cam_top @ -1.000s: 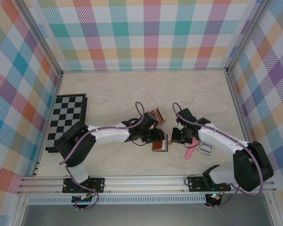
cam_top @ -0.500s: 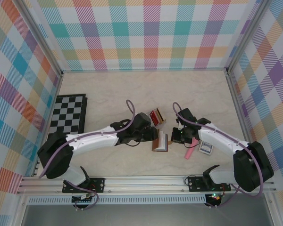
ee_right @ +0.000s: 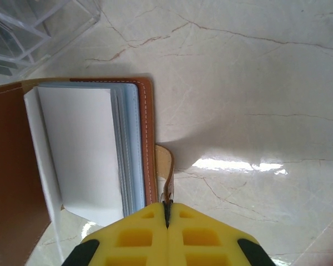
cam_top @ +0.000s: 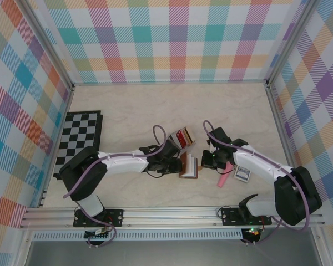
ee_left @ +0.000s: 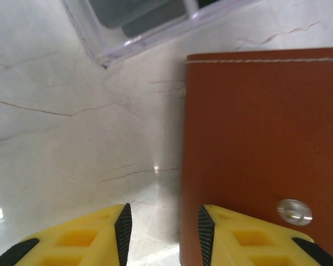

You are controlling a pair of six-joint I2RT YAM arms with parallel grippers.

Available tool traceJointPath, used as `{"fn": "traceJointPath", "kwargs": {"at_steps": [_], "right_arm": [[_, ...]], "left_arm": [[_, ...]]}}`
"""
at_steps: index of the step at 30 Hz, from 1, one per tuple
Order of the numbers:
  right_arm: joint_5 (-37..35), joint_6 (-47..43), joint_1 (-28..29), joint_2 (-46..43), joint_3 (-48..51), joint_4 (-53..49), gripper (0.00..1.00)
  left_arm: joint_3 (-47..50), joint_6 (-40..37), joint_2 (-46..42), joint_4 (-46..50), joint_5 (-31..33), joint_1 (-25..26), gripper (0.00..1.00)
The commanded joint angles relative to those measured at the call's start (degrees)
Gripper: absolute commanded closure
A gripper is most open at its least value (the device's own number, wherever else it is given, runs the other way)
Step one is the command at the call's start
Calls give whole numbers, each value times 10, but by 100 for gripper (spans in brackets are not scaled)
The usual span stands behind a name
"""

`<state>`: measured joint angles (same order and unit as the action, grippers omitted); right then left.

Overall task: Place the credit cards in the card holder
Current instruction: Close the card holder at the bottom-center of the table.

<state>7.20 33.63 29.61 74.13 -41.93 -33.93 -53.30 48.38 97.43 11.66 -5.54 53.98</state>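
While the right gripper [ee_right: 167,213] pinches the snap tab [ee_right: 165,169] of the card holder [ee_right: 14,166] at lower centre, the left gripper [ee_left: 162,233] hangs, jaws apart, astride its brown cover's edge.

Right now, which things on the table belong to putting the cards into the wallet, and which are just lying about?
For the job: brown wallet, open, its tab pinched by the right hand; cards standing in the clear rack; left hand, open, at the wallet's edge.
Lying about: chessboard; pink stick; small grey square item.
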Motion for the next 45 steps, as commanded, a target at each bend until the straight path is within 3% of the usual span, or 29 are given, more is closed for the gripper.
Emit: {"fn": "traceJointPath", "kwargs": {"at_steps": [1,7,11,22,29,35,45], "right_arm": [[17,1,-4,-23,-5,-2,94],[15,0,-4,-33,-6,-14,91],[20,-2,-4,-29,-5,-14,97],[12,1,-4,-35,-10,-15,98],[10,2,-4,-32,-12,-18,98],[-12,4,-5,-39,-19,-31,97],[84,-2,-5,-17,-28,11,97]], "left_arm": [[-33,-6,26,-19,-23,5,60],[-47,-3,55,-19,-23,14,59],[-51,-3,66,-18,-22,16,58],[-71,-31,79,-35,-53,22,45],[-73,-25,110,-51,-69,23,45],[-88,-32,135,5,-33,28,49],[-136,-56,158,82,5,53,51]]}}
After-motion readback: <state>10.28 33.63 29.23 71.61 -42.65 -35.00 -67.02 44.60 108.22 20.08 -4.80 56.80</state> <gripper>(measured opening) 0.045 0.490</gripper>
